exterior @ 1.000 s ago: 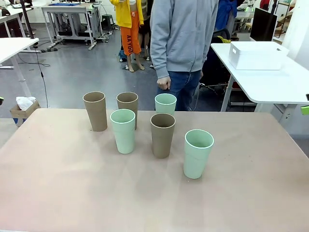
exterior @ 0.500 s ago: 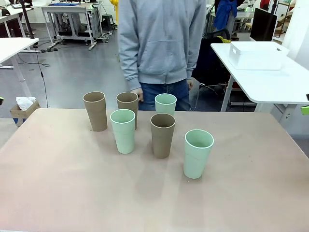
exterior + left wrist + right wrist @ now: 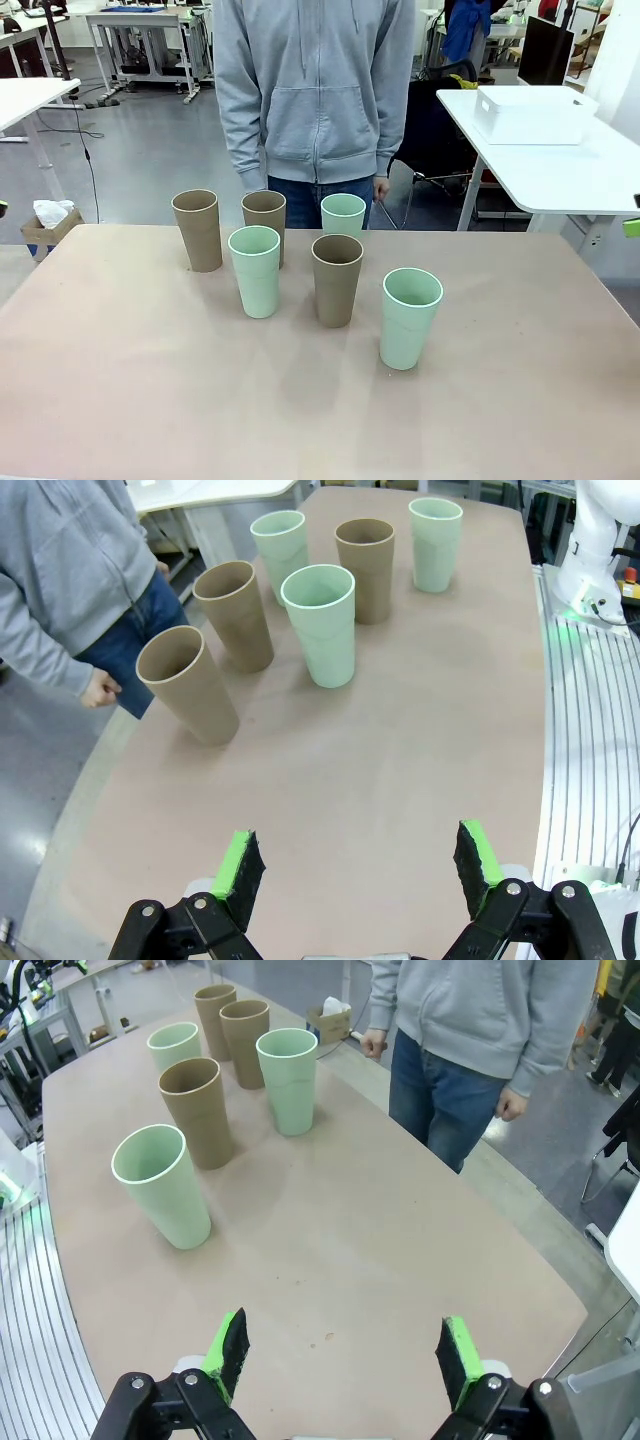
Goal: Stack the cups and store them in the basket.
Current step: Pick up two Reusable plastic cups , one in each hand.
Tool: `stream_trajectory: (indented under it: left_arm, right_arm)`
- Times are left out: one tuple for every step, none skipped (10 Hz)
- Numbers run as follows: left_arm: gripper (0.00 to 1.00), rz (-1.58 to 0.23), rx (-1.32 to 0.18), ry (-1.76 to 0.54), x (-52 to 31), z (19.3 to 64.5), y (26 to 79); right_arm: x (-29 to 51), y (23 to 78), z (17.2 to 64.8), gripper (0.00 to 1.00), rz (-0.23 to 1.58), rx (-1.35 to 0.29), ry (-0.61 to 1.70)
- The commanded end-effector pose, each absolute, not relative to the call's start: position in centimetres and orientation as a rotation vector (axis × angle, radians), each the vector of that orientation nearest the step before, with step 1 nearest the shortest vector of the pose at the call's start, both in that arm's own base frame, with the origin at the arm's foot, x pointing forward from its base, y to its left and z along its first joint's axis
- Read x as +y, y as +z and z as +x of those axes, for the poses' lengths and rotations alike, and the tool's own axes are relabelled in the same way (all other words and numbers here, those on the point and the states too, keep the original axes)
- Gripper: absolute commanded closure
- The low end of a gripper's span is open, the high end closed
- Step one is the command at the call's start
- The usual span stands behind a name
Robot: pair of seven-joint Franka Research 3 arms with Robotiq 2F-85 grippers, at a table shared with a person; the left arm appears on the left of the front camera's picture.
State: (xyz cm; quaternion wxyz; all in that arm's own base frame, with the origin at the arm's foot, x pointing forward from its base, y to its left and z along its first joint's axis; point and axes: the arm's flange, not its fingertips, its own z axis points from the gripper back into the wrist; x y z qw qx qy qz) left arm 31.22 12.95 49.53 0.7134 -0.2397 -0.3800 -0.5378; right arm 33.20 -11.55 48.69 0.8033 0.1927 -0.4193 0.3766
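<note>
3 mint cups [image 3: 410, 318] and 3 brown cups [image 3: 337, 280] stand upright, unstacked and empty, on the table [image 3: 150, 400]. The basket [image 3: 530, 120] sits on the side table [image 3: 560, 175] at far right, its contents hidden. The left gripper [image 3: 357, 855] and right gripper [image 3: 342, 1345] have their fingers apart and hold nothing. The person [image 3: 315, 90] has moved to the centre of the far edge. The cups are unmoved.

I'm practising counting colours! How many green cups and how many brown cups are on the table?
Pale mint green tapered matte tumblers: 3
Tan brown tapered matte tumblers: 3
Total: 6
</note>
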Motion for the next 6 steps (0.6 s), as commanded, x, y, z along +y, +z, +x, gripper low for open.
stream_trajectory:
  left_arm:
    - [0.00, -0.532, -0.841, -1.200, 13.02, 31.24, 49.63]
    - [0.00, -0.532, -0.841, -1.200, 13.02, 31.24, 49.63]
    - [0.00, -0.532, -0.841, -1.200, 13.02, 31.24, 49.63]
    - [0.00, -0.532, -0.841, -1.200, 13.02, 31.24, 49.63]
    - [0.00, -0.532, -0.841, -1.200, 13.02, 31.24, 49.63]
    - [0.00, -0.532, -0.841, -1.200, 13.02, 31.24, 49.63]
  right_arm:
    - [-11.88, 48.66, 33.45, 0.00, 0.420, -0.924, 0.827]
    - [-11.88, 48.66, 33.45, 0.00, 0.420, -0.924, 0.827]
    - [-11.88, 48.66, 33.45, 0.00, 0.420, -0.924, 0.827]
    - [-11.88, 48.66, 33.45, 0.00, 0.420, -0.924, 0.827]
    - [-11.88, 48.66, 33.45, 0.00, 0.420, -0.924, 0.827]
    - [-11.88, 48.66, 33.45, 0.00, 0.420, -0.924, 0.827]
